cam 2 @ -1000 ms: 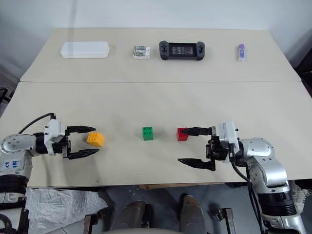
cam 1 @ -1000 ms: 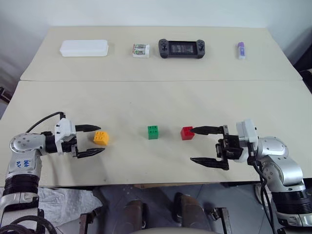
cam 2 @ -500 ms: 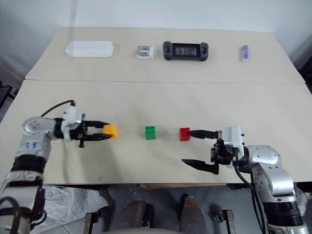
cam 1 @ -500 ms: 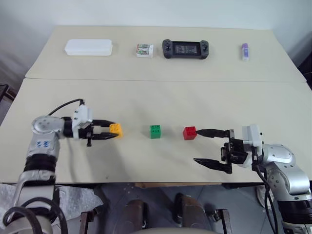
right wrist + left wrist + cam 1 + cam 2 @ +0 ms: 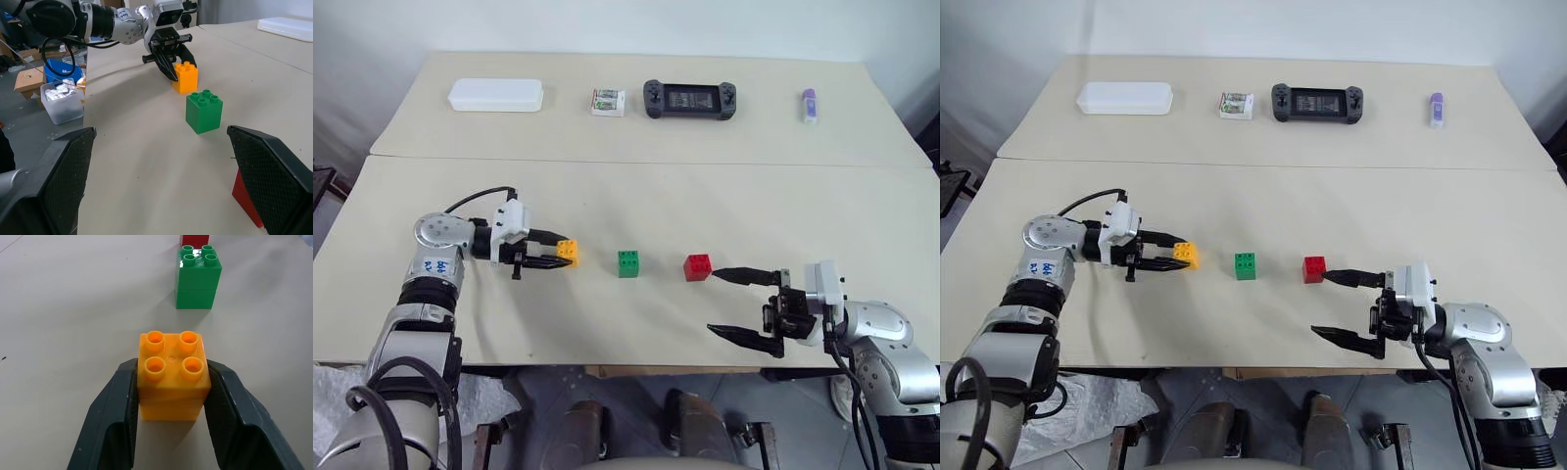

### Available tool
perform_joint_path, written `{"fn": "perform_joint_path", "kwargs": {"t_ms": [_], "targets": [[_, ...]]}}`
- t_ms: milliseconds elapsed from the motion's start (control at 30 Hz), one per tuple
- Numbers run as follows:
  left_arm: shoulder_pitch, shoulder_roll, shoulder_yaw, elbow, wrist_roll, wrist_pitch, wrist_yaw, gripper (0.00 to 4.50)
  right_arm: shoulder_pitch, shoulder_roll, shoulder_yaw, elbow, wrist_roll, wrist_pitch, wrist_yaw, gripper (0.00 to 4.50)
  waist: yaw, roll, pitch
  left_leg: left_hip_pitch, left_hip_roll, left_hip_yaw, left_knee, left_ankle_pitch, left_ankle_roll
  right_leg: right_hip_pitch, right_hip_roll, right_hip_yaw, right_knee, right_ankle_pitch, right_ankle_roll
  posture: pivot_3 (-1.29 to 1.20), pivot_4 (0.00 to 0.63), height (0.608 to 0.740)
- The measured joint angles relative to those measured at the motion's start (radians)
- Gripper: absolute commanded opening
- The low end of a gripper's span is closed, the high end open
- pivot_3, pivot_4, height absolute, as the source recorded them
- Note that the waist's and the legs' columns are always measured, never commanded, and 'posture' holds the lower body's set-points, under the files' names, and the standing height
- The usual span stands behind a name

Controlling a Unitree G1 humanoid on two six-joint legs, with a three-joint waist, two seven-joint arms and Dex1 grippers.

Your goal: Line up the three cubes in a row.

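Observation:
The three cubes stand in a line across the near table. My left gripper [image 5: 558, 253] is shut on the yellow cube [image 5: 172, 382], one finger pressed on each side, and the cube rests on the table. The green cube [image 5: 628, 262] stands a short gap to the right of it. The red cube [image 5: 697, 266] comes after that. My right gripper [image 5: 715, 303] is open and holds nothing. Its far fingertip lies just right of the red cube, a little apart from it.
On the far table lie a long white box [image 5: 496, 95], a small white box with green print [image 5: 608, 102], a black game controller [image 5: 690, 99] and a purple-and-white stick [image 5: 810, 105]. A seam [image 5: 636, 162] separates the two tables. The front edge runs close below my grippers.
My left gripper has shut on the yellow cube and carried it right, closer to the green cube. My right gripper stayed open and drew back slightly from the red cube.

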Motion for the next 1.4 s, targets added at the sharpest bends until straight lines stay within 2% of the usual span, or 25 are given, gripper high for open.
{"fn": "perform_joint_path", "kwargs": {"t_ms": [333,600,867,933,1133,1200,1333,1400], "targets": [[-0.005,-0.025,-0.020,-0.004,-0.008,0.003,-0.001,1.50,0.012,0.002,0.000,0.005,-0.001,-0.020,-0.003,4.50,-0.001,0.000,0.000,0.000,-0.001,-0.002,0.000,0.000,0.000,0.000,0.000,0.000,0.000,0.000,0.000,0.00,0.150,0.740],[0.034,0.036,-0.125,-0.102,-0.087,0.026,-0.001,1.50,0.008,0.002,0.001,0.018,-0.003,-0.038,0.007,4.50,-0.005,0.000,0.000,0.000,0.000,-0.002,-0.001,0.000,0.000,0.000,0.000,0.001,-0.001,0.000,0.000,0.00,0.150,0.740],[0.036,0.058,-0.164,-0.105,-0.122,0.024,-0.001,1.50,0.009,0.002,0.001,0.019,-0.004,-0.042,0.009,4.50,-0.005,0.000,0.000,0.000,0.000,-0.002,-0.001,0.000,0.000,0.000,0.000,0.001,-0.001,0.000,0.000,0.00,0.150,0.740],[0.036,0.066,-0.174,-0.105,-0.128,0.023,-0.001,2.21,0.009,0.002,0.001,0.024,-0.004,-0.044,0.011,4.50,-0.006,0.000,0.000,0.001,0.000,-0.002,-0.001,0.000,0.000,0.000,0.000,0.001,-0.001,0.000,0.000,0.00,0.150,0.740],[0.050,0.077,-0.167,-0.088,-0.120,0.027,-0.001,3.96,0.009,0.004,0.001,0.052,-0.005,-0.061,0.020,4.50,-0.004,0.000,0.000,0.000,0.000,-0.002,-0.001,0.000,0.000,0.000,0.000,0.001,-0.001,0.000,0.000,0.00,0.150,0.740],[0.084,0.117,-0.149,-0.133,-0.139,0.058,-0.001,4.47,-0.003,0.018,0.001,0.052,0.006,-0.061,0.024,4.50,-0.005,0.000,0.000,0.000,0.001,-0.002,-0.001,0.000,0.000,0.000,0.000,0.001,-0.001,0.000,0.000,0.00,0.150,0.740],[0.204,0.218,-0.048,-0.277,-0.208,0.144,-0.001,4.47,-0.018,0.025,-0.007,0.075,0.024,-0.068,0.051,4.50,-0.017,0.000,0.000,0.000,0.001,-0.002,-0.002,0.000,0.000,-0.001,0.000,0.002,-0.001,0.000,0.000,0.00,0.150,0.740],[0.323,0.274,0.020,-0.399,-0.263,0.211,0.000,4.47,-0.038,0.023,-0.017,0.115,0.031,-0.077,0.075,4.50,-0.027,0.000,0.000,0.001,0.001,-0.003,-0.002,0.000,0.000,-0.001,-0.001,0.002,-0.001,0.000,0.000,0.00,0.150,0.740]]}}
